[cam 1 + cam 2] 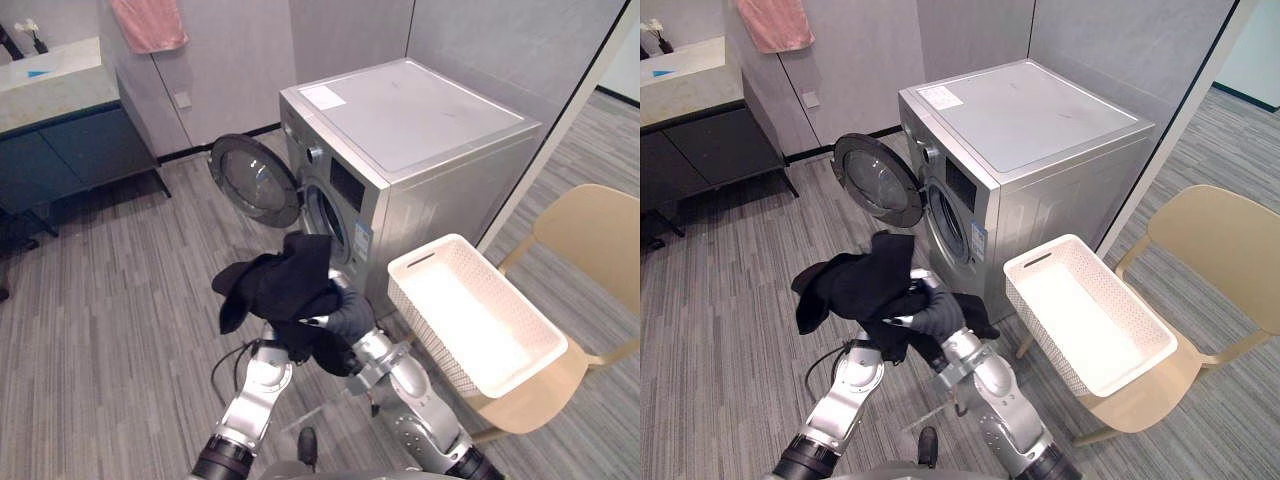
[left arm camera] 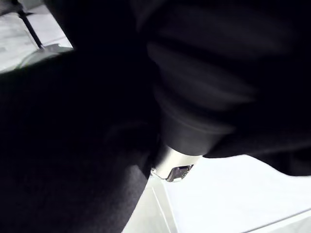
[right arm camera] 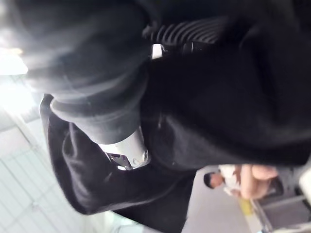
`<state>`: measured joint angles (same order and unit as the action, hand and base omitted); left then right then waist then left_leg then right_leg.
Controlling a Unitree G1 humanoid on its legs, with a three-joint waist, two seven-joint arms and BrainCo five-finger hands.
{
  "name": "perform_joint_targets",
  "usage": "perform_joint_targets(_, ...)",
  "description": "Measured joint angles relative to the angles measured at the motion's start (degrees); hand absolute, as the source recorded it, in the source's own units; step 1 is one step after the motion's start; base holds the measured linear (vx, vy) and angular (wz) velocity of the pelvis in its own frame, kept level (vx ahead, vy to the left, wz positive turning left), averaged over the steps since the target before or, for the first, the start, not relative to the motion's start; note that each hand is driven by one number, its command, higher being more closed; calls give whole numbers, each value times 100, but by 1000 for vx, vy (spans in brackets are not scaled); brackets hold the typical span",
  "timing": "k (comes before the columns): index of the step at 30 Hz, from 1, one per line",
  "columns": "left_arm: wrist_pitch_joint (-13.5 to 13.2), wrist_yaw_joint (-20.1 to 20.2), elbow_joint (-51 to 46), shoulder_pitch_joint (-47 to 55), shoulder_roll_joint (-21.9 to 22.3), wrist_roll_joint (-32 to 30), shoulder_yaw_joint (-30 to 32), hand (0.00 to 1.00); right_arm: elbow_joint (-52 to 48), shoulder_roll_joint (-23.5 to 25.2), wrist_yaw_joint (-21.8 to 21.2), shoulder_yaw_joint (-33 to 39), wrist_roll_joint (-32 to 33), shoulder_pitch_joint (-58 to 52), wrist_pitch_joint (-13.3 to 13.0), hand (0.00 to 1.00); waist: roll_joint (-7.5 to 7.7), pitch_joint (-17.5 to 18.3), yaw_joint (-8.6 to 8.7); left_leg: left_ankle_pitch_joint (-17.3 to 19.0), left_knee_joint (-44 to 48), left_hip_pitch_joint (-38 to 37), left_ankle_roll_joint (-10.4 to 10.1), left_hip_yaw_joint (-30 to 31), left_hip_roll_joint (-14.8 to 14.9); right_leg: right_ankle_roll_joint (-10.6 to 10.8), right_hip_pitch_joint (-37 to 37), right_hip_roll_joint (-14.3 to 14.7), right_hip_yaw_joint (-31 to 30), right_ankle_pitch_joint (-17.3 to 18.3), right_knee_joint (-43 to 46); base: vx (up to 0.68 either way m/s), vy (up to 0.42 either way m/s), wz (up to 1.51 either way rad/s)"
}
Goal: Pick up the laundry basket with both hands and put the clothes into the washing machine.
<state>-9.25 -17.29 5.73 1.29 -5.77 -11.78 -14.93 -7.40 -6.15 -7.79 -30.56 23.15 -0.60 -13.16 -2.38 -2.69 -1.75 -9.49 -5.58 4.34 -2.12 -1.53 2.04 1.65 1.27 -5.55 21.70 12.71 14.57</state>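
Observation:
A bundle of black clothes (image 1: 275, 285) hangs in the air in front of the silver washing machine (image 1: 420, 130). Both hands are up in it. My right hand (image 1: 350, 318), under its dark cover, sits at the bundle's right side, and cloth is draped over it. My left hand (image 3: 95, 90) is buried under the cloth from below. The machine's round door (image 1: 255, 180) stands swung open to the left, and the drum opening (image 1: 325, 215) is just beyond the clothes. The white laundry basket (image 1: 430, 262) rests empty on a chair to the right.
The beige chair (image 1: 590, 240) carrying the basket stands close to the machine's right side. A dark blue cabinet (image 1: 60, 150) with a pale countertop is at the far left, and a pink towel (image 1: 148, 22) hangs on the wall behind. Grey plank floor (image 1: 120, 300) lies open to the left.

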Motion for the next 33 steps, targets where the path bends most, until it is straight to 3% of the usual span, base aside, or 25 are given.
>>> perform_joint_targets(9,-9,426,328,837,-31,52,841,100,714,-381,542,1872,-2150,-906,21,0,0,0,-25,6,-29,62,-6,-7,47,1,38,15,-45,9,16,2,-15,-1)
perform_joint_targets(17,72,756,1732,1076,-225,97,1272,100,2782,-452,658,2326,-3102,-957,246,0,-8,-20,-41,-2,-29,149,-43,60,88,-46,90,69,31,21,10,10,-37,4)
perform_joint_targets(22,241,850,2408,1032,-292,99,1504,100,4082,-422,825,2543,-3631,-757,379,0,-30,-281,-42,-39,3,444,-170,425,0,-47,112,0,627,129,72,-8,-27,59)
perform_joint_targets(23,285,850,2484,1028,-292,99,1543,100,4298,-404,894,2677,-3736,-720,473,0,-31,-329,-51,166,-26,528,-165,133,10,-37,100,-73,842,142,52,18,21,87)
perform_joint_targets(24,295,846,2573,1010,-278,96,1546,100,4534,-404,974,2856,-3743,-661,535,0,43,-394,-31,425,48,605,-4,-498,14,-6,86,-253,1074,101,0,58,46,86)
perform_joint_targets(25,300,847,2593,1004,-272,95,1544,100,4627,-393,1025,2896,-3747,-617,559,0,96,-434,-37,434,123,631,64,-838,22,-3,93,-330,1137,100,21,165,87,90)
perform_joint_targets(26,325,848,2639,992,-255,94,1539,100,4827,-419,1113,2973,-3784,-525,634,0,51,-425,-20,435,413,680,68,-1642,106,35,84,-469,1300,104,43,188,81,70)
perform_joint_targets(27,328,845,2662,1013,-229,95,1574,100,5011,-481,1166,3049,-3792,-410,708,0,-37,-443,17,392,584,630,254,-1979,179,172,49,-477,1392,163,121,262,90,70)
perform_joint_targets(28,330,845,2724,996,-240,95,1611,100,5121,-488,1184,3065,-3791,-314,732,0,-40,-471,27,375,619,625,281,-1940,131,182,15,-527,1405,155,122,209,81,43)
perform_joint_targets(31,340,845,2947,975,-237,97,1785,100,5214,-228,1288,3084,-3800,-19,752,0,157,-630,-42,758,954,637,375,-1908,15,364,-224,-625,1361,58,-139,154,83,5)
perform_joint_targets(33,393,851,3040,1125,-60,102,1772,100,5320,-202,1301,3133,-3812,78,761,0,187,-659,-59,1403,1385,600,423,-1905,-118,547,-106,-1051,1222,181,733,176,156,-1)
